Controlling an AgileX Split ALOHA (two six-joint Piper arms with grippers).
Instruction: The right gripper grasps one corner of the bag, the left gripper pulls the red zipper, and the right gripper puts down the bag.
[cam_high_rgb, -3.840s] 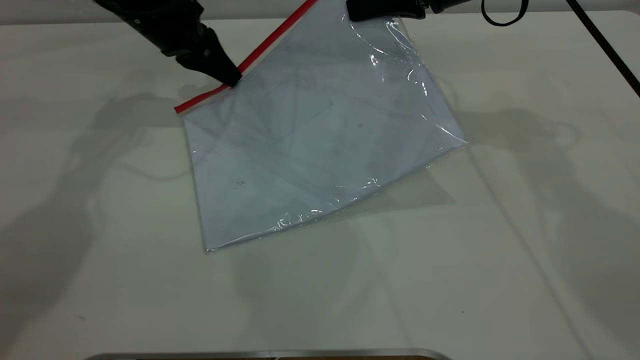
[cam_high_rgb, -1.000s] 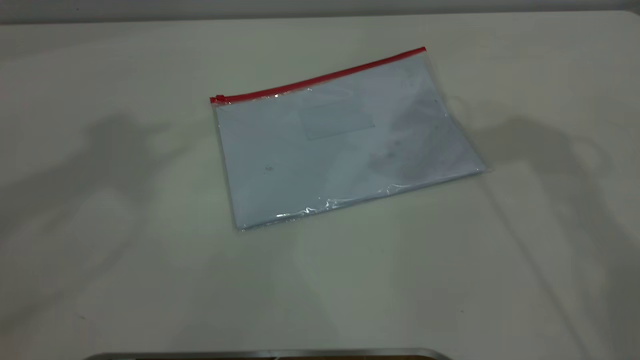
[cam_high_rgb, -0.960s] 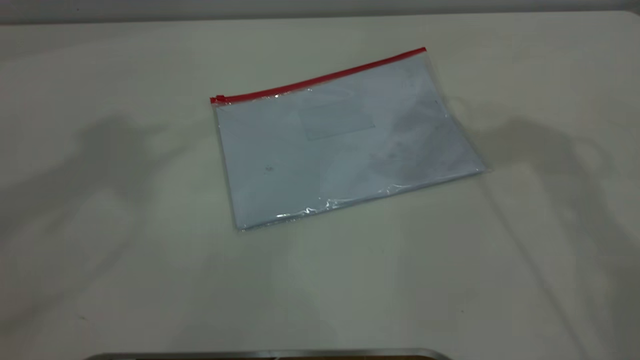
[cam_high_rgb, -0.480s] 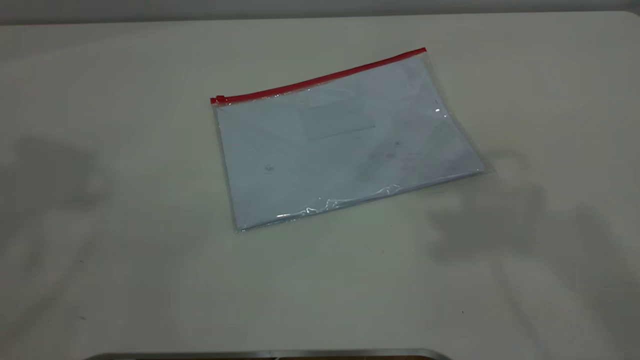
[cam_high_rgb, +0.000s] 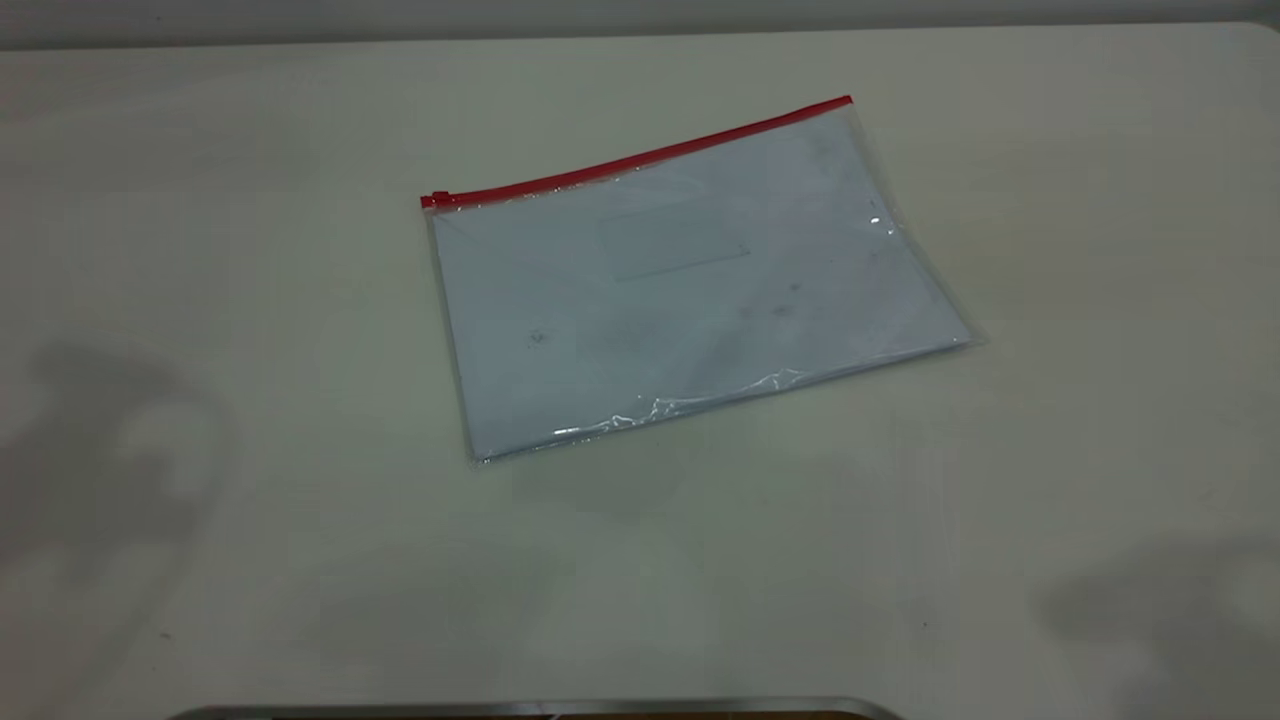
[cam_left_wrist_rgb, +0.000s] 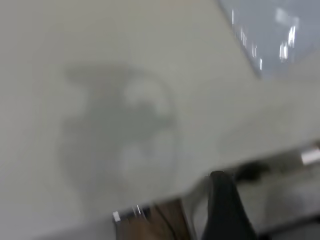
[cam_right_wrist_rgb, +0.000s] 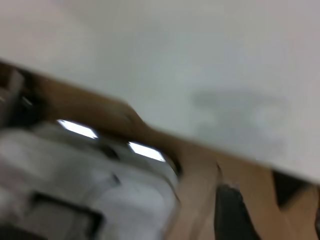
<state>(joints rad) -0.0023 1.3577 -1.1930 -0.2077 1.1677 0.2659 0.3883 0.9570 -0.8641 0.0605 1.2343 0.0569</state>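
left hand (cam_left_wrist_rgb: 225, 210) blurred, right hand (cam_right_wrist_rgb: 230, 212) blurred

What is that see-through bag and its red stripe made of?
The bag looks like thin, glossy clear plastic: white paper shows through it and its near edge glints and crinkles. The red zipper along its far edge looks like smooth opaque plastic, though that is harder to tell.
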